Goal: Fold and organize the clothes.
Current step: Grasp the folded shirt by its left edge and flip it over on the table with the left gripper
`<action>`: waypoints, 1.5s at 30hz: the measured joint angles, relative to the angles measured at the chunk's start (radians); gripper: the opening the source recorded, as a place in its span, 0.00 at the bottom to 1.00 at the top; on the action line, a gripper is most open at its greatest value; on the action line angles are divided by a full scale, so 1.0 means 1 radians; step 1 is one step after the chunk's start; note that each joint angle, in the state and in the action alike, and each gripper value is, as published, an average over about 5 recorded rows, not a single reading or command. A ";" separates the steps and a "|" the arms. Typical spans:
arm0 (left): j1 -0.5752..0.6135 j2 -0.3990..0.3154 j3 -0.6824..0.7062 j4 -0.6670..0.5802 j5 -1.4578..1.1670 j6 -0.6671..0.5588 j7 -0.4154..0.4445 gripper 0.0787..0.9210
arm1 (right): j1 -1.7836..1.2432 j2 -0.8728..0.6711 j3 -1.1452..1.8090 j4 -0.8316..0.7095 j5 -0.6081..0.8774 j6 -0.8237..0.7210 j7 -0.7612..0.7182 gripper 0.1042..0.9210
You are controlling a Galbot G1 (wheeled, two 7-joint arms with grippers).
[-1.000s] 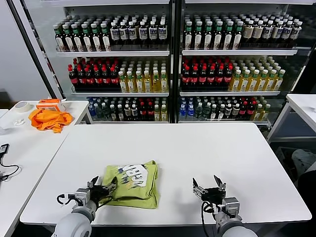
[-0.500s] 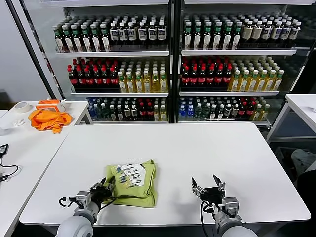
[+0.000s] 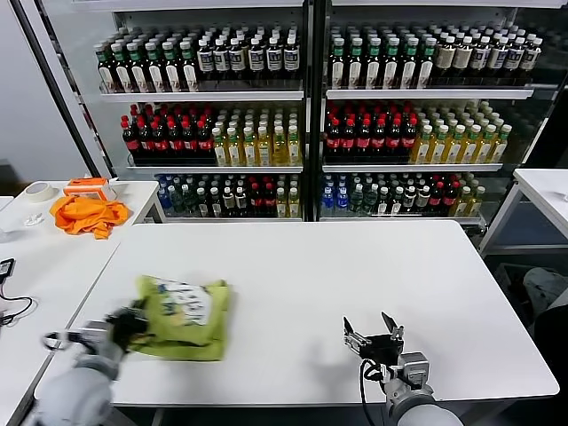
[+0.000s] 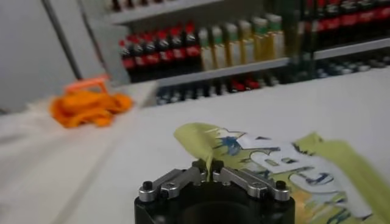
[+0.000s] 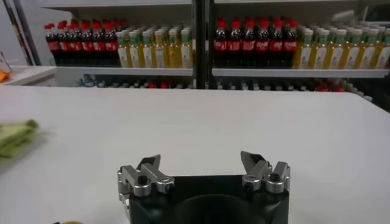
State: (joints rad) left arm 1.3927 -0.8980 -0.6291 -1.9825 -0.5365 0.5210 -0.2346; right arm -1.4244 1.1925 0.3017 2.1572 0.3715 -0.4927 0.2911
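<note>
The folded yellow-green T-shirt [image 3: 184, 316] with white lettering on top lies on the white table [image 3: 302, 266], at its front left. My left gripper [image 3: 131, 321] is shut on the shirt's near left edge; in the left wrist view the gripper [image 4: 208, 168] pinches a fold of the shirt [image 4: 280, 164]. My right gripper [image 3: 374, 335] is open and empty over the table's front right, apart from the shirt. In the right wrist view it [image 5: 204, 165] faces bare table, with the shirt [image 5: 15, 135] at the frame's edge.
A bright orange cloth [image 3: 87, 214] and a tape roll [image 3: 38, 191] lie on a side table at the far left. Drink shelves [image 3: 302, 115] stand behind the table. Another white table [image 3: 543, 191] is at the far right.
My left gripper has dragged the shirt leftward across the table, from near the front centre to the front left. The right gripper has barely moved.
</note>
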 measured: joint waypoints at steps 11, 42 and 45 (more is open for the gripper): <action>0.064 0.112 -0.209 -0.074 -0.061 0.037 0.066 0.03 | -0.005 -0.001 0.003 0.005 -0.003 -0.002 0.001 0.88; -0.235 -0.351 0.431 -0.089 -0.043 0.044 -0.028 0.31 | 0.009 0.007 0.018 0.020 -0.023 -0.013 -0.012 0.88; -0.260 -0.354 0.429 -0.088 -0.067 0.036 -0.033 0.42 | 0.020 0.011 0.011 0.014 -0.020 -0.007 -0.023 0.88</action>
State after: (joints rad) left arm 1.1323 -1.2518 -0.1998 -2.0701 -0.6032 0.5567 -0.2672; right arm -1.4048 1.2034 0.3122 2.1708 0.3514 -0.4997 0.2685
